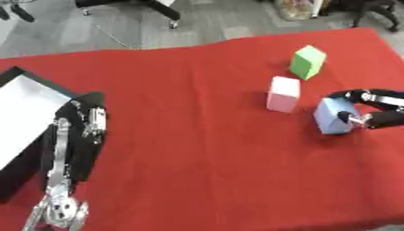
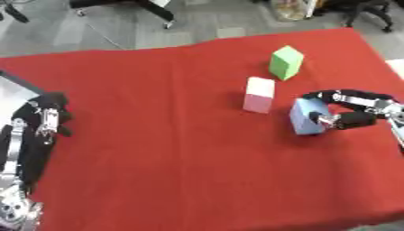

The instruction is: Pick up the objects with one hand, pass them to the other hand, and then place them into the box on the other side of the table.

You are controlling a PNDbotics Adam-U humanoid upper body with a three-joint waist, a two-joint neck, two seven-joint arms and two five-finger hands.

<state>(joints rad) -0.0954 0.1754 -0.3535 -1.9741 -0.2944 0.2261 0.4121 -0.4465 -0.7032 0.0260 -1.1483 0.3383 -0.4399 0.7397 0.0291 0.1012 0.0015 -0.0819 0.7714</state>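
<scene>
A red cloth covers the table and serves as the landmark for everything else. At its left edge sits the box, white inside with dark walls, cut off by the frame so its full outline is hidden. The left hand hangs over the box's near corner, fingers relaxed and holding nothing. Toward the cloth's right edge the right hand has fingers and thumb open at a blue block, which stands on the cloth tilted slightly, its long axis near upright; the side under the fingers is hidden. Just left of the blue block stands a pink block, upright, paler on top. Beyond it, nearer the cloth's far right corner, a green block stands upright. No writing or labels can be read on any block.
</scene>
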